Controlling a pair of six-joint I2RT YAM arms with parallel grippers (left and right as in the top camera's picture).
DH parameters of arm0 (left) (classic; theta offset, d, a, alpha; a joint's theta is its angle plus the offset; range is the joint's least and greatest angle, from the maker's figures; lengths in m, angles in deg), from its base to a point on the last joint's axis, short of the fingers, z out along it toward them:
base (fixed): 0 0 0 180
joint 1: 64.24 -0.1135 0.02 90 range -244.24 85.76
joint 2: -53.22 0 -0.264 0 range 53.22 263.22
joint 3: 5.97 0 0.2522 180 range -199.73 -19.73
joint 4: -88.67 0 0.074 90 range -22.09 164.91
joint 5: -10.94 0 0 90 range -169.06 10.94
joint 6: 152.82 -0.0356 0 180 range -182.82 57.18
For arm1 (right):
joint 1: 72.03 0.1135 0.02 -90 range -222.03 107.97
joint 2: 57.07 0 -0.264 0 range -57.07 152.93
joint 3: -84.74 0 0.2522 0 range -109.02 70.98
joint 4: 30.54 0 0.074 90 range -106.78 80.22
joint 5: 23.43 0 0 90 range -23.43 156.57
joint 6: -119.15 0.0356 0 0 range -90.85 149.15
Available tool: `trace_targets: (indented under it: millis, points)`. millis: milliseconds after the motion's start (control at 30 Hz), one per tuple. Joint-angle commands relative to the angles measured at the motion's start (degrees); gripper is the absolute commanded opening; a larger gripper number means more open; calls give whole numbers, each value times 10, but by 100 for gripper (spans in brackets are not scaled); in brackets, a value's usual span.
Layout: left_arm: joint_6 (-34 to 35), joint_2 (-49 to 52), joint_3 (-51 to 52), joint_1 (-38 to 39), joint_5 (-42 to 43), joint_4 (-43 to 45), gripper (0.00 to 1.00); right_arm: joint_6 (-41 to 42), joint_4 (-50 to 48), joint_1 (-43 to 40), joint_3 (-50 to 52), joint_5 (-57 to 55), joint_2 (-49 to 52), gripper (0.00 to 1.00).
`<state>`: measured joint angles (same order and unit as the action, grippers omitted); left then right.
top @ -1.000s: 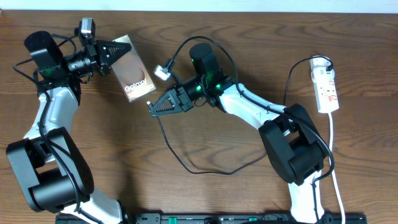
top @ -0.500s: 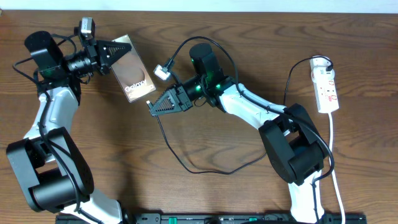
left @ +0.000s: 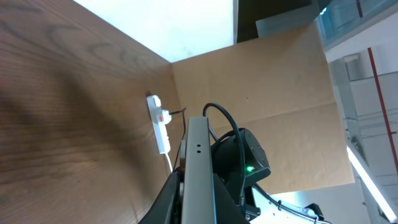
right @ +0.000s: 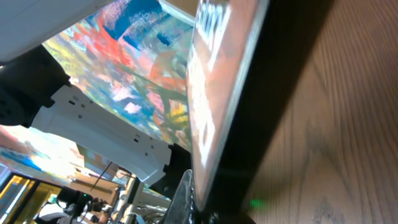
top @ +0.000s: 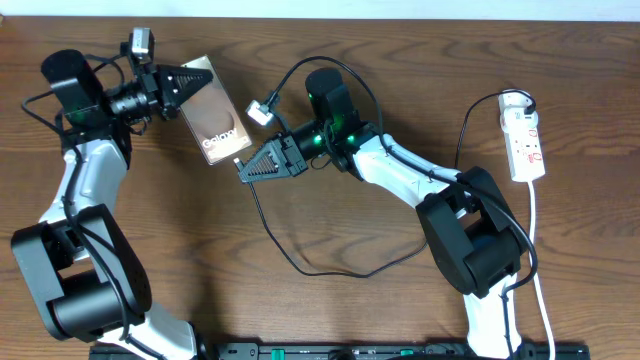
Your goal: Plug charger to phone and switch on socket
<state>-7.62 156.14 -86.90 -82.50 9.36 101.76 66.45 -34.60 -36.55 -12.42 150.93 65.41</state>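
1. Overhead - my left gripper (top: pixel 203 76) is clenched on the far left corner of the phone (top: pixel 222 128), which sits at a slant. My right gripper (top: pixel 244 170) is pinched on the charger (top: pixel 300 266) at its tip, just beside the phone's near edge, and the cable loops back over the table (top: pixel 350 320). The socket (top: pixel 527 140) lies well apart, at the far right.
2. Left wrist - I see the phone (left: pixel 199 168) edge-on between the jaws, and the socket (left: pixel 160 124) beyond it.
3. Right wrist - the phone's dark edge (right: pixel 267 93) crosses the middle of the view. I cannot tell whether the plug touches it.

Wood table (top: pixel 400 60) w/ socket (top: pixel 526 135) (far right) & slack charger (top: pixel 300 268) cable.
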Motion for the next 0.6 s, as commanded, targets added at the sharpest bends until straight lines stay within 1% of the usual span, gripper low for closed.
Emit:
trace_targets:
  millis: [0,267,567]
  points:
    - [-10,-2,-3,5,16,3,7,10,-2,-2,-1,0,3,1]
    - [-9,-2,-3,5,14,1,7,10,-2,-2,-1,0,3,1]
    - [-5,-2,-3,4,-11,-10,7,8,1,-2,-1,4,3,1]
